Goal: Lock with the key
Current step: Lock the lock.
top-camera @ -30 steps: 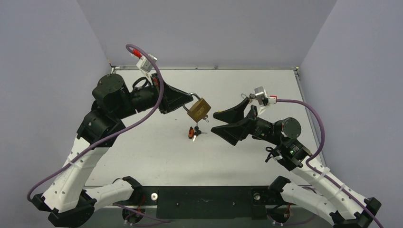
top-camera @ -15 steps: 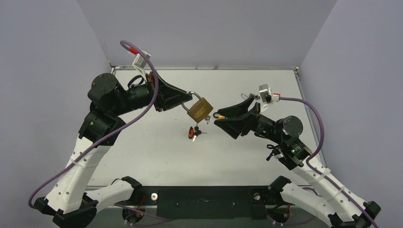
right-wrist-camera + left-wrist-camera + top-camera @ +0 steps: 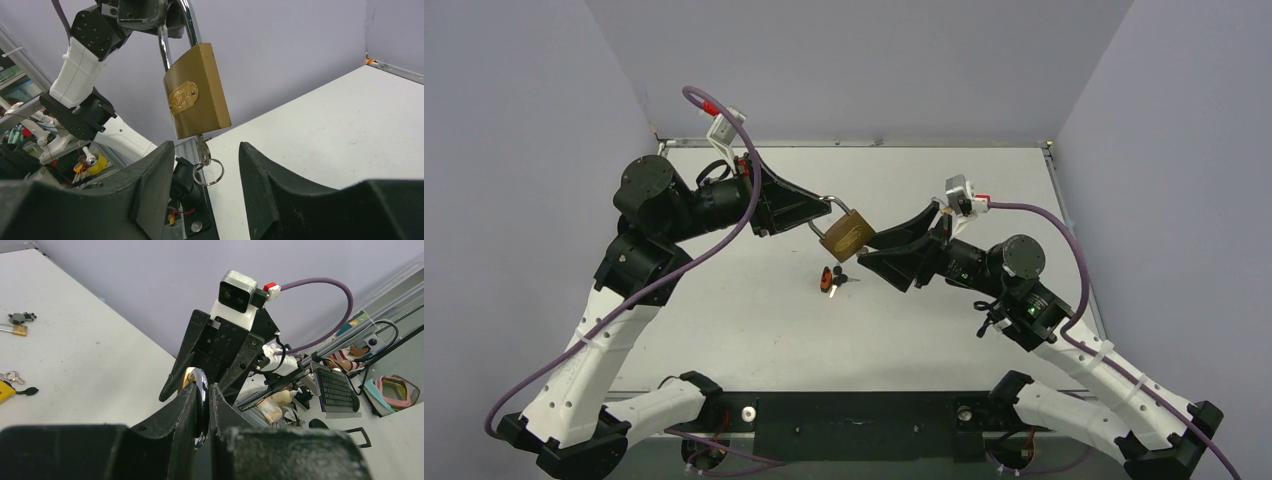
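A brass padlock [image 3: 845, 234] hangs in the air over the table's middle. My left gripper [image 3: 822, 212] is shut on its steel shackle [image 3: 200, 390]. In the right wrist view the padlock [image 3: 196, 91] has a silver key [image 3: 203, 150] with a ring in its bottom keyhole. My right gripper [image 3: 871, 252] is open, its fingers [image 3: 155, 175] on either side of the key and ring, not touching them.
A small bunch of dark and red keys [image 3: 831, 279] lies on the white table [image 3: 754, 330] below the padlock. In the left wrist view a small second padlock [image 3: 17, 329] and loose keys [image 3: 12, 376] lie on the table.
My right gripper has moved left toward the padlock and now brackets its key end. The left arm shifted slightly while holding the padlock.
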Robot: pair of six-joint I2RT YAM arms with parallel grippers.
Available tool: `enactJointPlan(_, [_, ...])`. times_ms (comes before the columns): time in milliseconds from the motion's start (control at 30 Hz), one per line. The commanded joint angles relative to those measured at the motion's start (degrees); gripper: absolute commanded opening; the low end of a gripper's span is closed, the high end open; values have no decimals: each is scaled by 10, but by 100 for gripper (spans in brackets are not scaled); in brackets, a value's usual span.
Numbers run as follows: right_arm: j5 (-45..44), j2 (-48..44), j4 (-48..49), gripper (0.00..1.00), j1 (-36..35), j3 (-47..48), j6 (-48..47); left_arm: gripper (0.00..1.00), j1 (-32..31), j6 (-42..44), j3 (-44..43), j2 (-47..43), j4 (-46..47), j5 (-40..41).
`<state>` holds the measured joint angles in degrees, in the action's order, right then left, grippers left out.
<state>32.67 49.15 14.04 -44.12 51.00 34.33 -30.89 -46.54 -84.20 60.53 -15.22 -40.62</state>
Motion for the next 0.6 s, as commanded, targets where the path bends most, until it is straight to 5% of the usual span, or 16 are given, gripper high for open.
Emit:
enactJointPlan(0, [-10,5,14,44,-7,22,-19,0,5,-18,-13,-16,89,-5])
enactJointPlan(567, [-7,16,20,20,-19,23,-15,0,9,-25,-1,-14,99,-9])
